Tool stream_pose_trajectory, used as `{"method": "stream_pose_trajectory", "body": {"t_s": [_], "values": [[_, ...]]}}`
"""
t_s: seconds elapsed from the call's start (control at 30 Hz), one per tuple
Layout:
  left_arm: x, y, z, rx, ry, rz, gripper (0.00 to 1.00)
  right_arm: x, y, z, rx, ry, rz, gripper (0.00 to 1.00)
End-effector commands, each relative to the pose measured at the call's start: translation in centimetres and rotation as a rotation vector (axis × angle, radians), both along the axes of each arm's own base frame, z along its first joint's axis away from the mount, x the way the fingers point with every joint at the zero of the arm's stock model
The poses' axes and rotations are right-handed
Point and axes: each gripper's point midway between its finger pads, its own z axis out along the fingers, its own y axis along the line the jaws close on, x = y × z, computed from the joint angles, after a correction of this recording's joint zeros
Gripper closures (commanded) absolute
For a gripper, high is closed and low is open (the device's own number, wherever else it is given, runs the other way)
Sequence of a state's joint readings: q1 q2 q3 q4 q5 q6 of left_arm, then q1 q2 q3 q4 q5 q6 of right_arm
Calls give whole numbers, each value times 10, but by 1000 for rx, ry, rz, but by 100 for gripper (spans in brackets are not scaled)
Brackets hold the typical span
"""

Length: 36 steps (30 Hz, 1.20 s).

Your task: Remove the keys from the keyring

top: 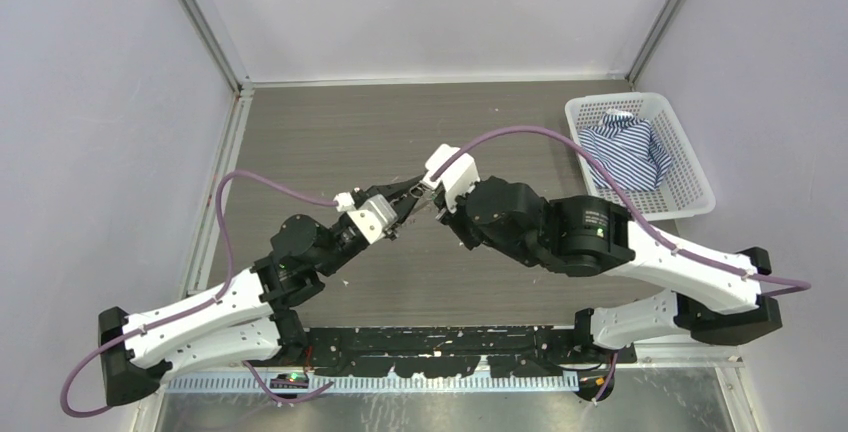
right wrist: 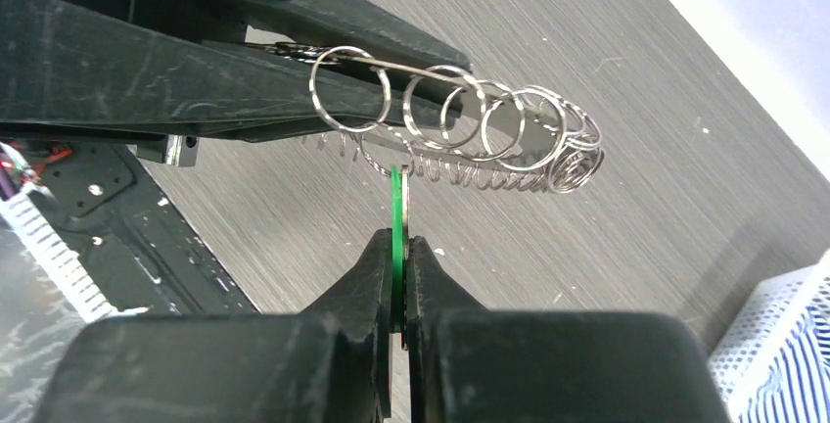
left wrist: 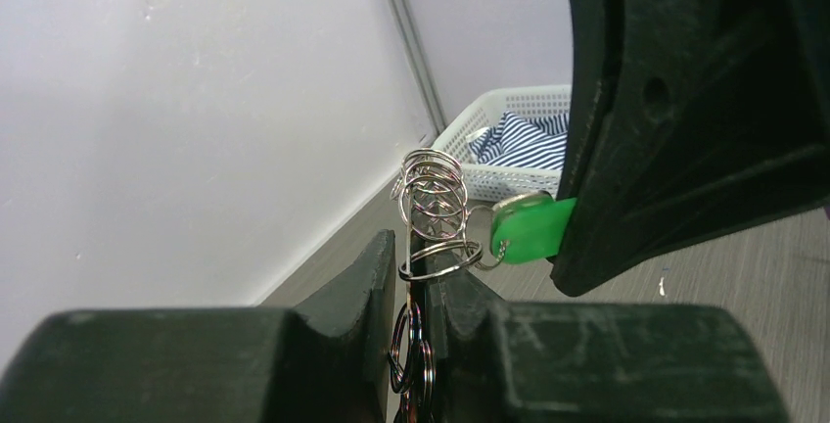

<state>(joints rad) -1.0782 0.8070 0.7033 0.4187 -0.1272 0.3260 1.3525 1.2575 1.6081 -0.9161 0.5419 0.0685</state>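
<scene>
**Top external.** The left gripper (top: 410, 193) and right gripper (top: 432, 195) meet tip to tip above the middle of the table (top: 330, 132), both raised off it. What hangs between them is too small to tell in this view. A white basket (top: 690, 177) holding a striped cloth (top: 625, 152) sits at the far right, well apart.

**Left wrist.** The keyring (left wrist: 431, 203), a stack of small silvery wire loops, is pinched between the left gripper's pressed-together fingers. It stands up out of them with its long axis roughly upright in this view. The green key (left wrist: 529, 229) hangs from a lower loop. It lies nearly level and points right, and its head runs into the right gripper.

**Right wrist.**
- The right gripper's jaws are closed on the green key, which is seen edge-on. Its long axis runs from the fingertips straight up to the loops.
- The keyring shows as a row of loops running out from the left gripper's tips toward the right of the view, sloping slightly down.
- Toothed silvery edges beneath the loops look like the silvery keys (right wrist: 470, 176), but single ones cannot be told apart.

**Step in hand (judged).** The green key is being worked off while the left gripper anchors the keyring. It is not yet free.

**Next move (judged).** The left grip needs to hold firm while the right gripper threads the key's eye along the wire to its open end. A straight pull would likely only drag the whole bunch.
</scene>
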Motion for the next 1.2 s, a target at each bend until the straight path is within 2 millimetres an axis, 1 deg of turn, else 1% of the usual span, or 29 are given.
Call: {"method": "stream_pose_trajectory", "body": {"t_s": [0.0,0.13,0.23,0.33,0.5,0.63,0.8,0.97,1.07,1.17], "values": [[-15,12,46,-115,-128,-39,100,-4,3,20,169,33,41,97],[-17,11,43,-84,-153,-44,100,-11,7,20,244,80,109,97],[-19,8,43,-66,-168,-58,100,-8,5,24,291,87,112,97],[-20,5,41,-54,-173,-73,100,-1,1,26,323,88,78,98],[-20,3,37,-33,-165,-76,100,5,-3,40,409,66,45,99],[-21,1,36,-24,-176,-78,100,9,-6,48,431,47,27,99],[-23,-3,34,8,-200,-73,99,9,-7,57,454,34,32,99],[-27,-6,35,16,-217,-80,99,9,-9,56,436,34,33,99],[-27,-5,37,13,-210,-73,100,3,-4,54,424,55,67,99],[-23,-1,40,2,-199,-45,100,-3,-4,54,419,72,98,99]]}}
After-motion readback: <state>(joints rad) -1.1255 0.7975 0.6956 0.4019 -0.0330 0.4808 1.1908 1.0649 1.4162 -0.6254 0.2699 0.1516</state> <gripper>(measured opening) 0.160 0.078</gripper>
